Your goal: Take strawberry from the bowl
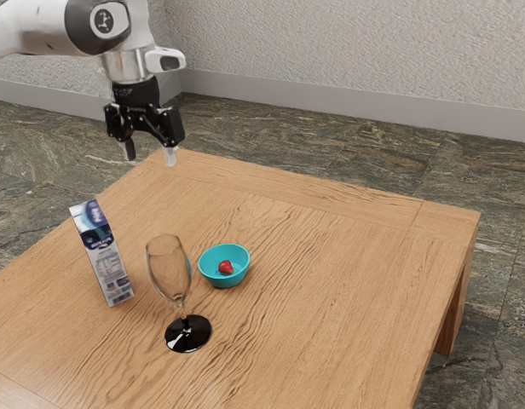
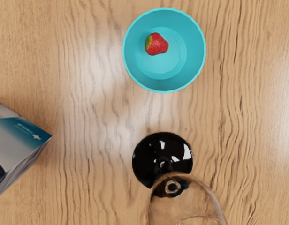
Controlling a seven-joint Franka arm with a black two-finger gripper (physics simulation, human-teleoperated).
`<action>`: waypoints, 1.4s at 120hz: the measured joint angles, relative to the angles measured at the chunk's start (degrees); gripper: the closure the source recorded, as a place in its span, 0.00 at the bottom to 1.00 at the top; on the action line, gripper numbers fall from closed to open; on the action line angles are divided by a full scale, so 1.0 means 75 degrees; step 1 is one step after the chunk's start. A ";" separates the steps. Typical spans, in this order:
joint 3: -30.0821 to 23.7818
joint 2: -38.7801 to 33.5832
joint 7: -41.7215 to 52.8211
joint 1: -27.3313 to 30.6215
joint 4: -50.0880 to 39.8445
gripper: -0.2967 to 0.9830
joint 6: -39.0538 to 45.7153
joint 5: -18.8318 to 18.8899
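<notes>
High over the table's far left part in the exterior view, my gripper [image 1: 150,155] is open, its two fingertips apart with nothing between them. The teal bowl [image 1: 213,254] stands on the table, well below my gripper and toward the exterior view's right. Inside it lies the red strawberry [image 1: 226,267]. From the wrist camera, the bowl [image 2: 164,85] is seen from above, and the strawberry [image 2: 157,44] rests on its bottom, off to one side, with its green end near the wall.
A clear glass [image 1: 170,271] with a black base [image 2: 156,157] stands close to the bowl. Beside the glass, a tall carton [image 1: 103,252] stands on the wooden table [image 1: 348,290]; the carton [image 2: 18,145] is also in the wrist view.
</notes>
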 joint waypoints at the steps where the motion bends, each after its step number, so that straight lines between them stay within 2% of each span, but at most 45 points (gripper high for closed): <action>1: -0.0001 0.0018 0.0005 -0.0002 0.0000 0.23 0.0009 0.0000; 12: -0.0087 0.0207 0.0066 0.0052 0.0072 0.23 0.0085 0.0064; 32: -0.0561 0.1241 0.0914 0.0034 0.0993 0.23 0.0211 0.0143; 56: -0.0686 0.1568 0.3960 0.0037 0.0940 0.24 0.0827 -0.0110; 78: -0.0837 0.2403 0.6787 0.0149 0.0871 0.25 0.1572 -0.0152; 88: -0.1453 0.2682 0.7840 0.0642 0.0837 0.25 0.2040 0.0031; 102: -0.2356 0.2731 0.8986 0.1306 -0.0081 0.26 0.2902 0.0502; 115: -0.2611 0.2705 0.9679 0.1623 -0.0613 0.27 0.3600 0.1054; 126: -0.2657 0.2782 1.0128 0.1824 -0.0967 0.28 0.4155 0.1313; 145: -0.2667 0.2842 1.0717 0.1865 -0.1496 0.37 0.4905 0.1493; 168: -0.2668 0.3068 1.1188 0.1857 -0.1597 0.45 0.5444 0.1543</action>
